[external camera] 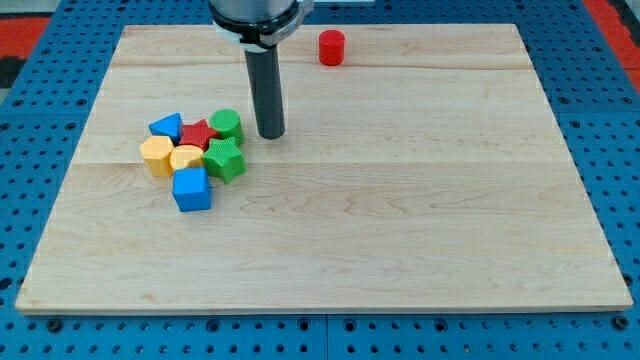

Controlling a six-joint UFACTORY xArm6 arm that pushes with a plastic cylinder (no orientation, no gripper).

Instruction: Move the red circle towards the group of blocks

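The red circle (332,47) stands alone near the view's top edge of the wooden board (400,200), right of centre. The group of blocks lies at the view's left: a blue triangle (166,126), a red star (199,134), a green circle (228,124), a yellow hexagon (156,155), a yellow heart-like block (186,158), a green star (225,159) and a blue cube (192,188). My tip (271,134) rests on the board just right of the green circle, well below and left of the red circle.
The board lies on a blue pegboard surface (40,200) with holes. The arm's body (255,15) hangs over the board's top edge, left of the red circle.
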